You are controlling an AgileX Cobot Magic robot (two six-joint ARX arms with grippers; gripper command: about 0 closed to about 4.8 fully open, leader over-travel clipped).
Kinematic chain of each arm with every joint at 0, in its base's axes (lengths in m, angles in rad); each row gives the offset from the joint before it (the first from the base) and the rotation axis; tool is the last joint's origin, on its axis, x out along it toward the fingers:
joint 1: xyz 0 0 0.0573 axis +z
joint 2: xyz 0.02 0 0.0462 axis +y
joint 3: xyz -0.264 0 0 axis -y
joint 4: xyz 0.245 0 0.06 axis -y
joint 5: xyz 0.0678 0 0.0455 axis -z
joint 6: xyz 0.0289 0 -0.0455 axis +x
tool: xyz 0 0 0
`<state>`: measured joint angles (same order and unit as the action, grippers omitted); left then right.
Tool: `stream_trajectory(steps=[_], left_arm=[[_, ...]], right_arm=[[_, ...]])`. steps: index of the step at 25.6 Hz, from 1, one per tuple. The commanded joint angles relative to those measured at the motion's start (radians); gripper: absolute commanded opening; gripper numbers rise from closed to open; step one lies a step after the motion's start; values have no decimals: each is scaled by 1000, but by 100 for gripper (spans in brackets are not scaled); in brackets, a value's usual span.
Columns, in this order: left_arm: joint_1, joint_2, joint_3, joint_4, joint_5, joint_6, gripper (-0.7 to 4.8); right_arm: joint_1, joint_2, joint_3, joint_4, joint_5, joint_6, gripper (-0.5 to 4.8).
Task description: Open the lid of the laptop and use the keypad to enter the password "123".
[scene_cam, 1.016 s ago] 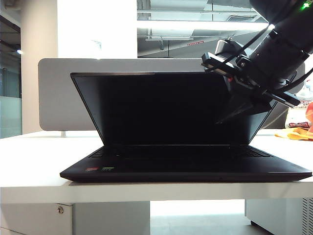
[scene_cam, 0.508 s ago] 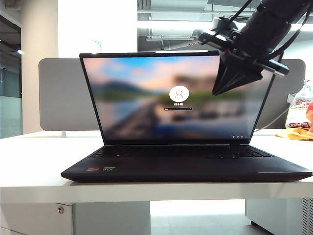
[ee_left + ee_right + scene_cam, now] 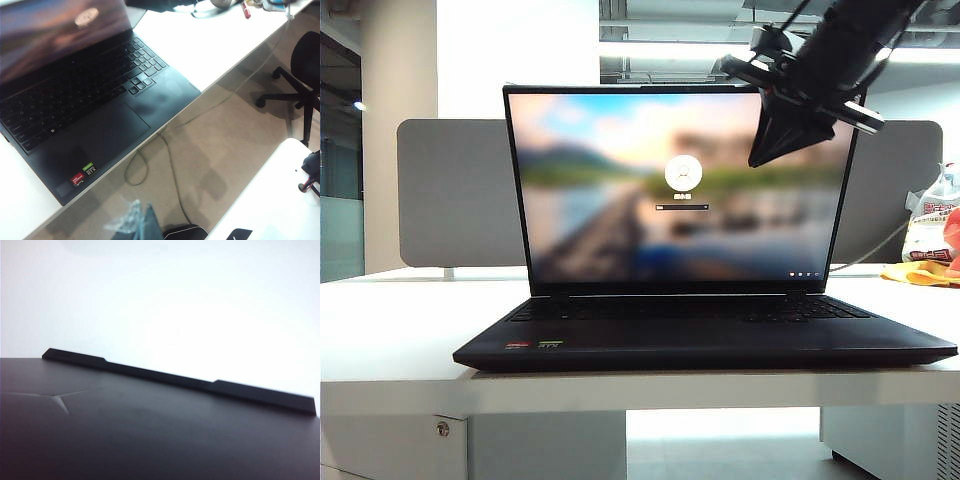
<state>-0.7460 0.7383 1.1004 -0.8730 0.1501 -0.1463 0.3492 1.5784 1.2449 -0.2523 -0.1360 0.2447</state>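
Observation:
The laptop stands open on the white table, its lid raised nearly upright and the screen lit with a login picture. My right gripper is a dark shut wedge over the screen's upper right corner; whether it touches cannot be told. The right wrist view shows only the lid's outside with its Y emblem; no fingers show there. In the left wrist view the keypad lies at the keyboard's far end. My left gripper hovers off the table's front edge over the floor, fingers together, holding nothing.
A grey desk divider stands behind the laptop. A plastic bag and orange items sit at the table's right. A cable loops on the floor, an office chair stands nearby, and a second white table is close by.
The lid swung from leaning forward to nearly upright and the screen lit up. My right gripper rose and shifted slightly left with the lid's top corner.

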Motion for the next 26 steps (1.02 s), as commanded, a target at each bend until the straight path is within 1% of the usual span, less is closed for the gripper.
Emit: stream_trajectory(steps=[1, 6, 10, 17, 26], left_arm=[[0, -2, 5, 3, -27, 8, -4], [0, -2, 5, -15, -47, 8, -4], [0, -2, 5, -31, -72, 12, -4], [0, -1, 5, -30, -86, 16, -4], [0, -1, 5, -30, -87, 16, -4]], right_arm=[[-3, 29, 77, 61, 3, -18, -8], [-10, 101, 180, 46, 3, -35, -8], [-26, 133, 224, 48, 3, -36, -8], [-67, 138, 230, 56, 3, -35, -8], [-76, 138, 230, 92, 0, -32, -8]])
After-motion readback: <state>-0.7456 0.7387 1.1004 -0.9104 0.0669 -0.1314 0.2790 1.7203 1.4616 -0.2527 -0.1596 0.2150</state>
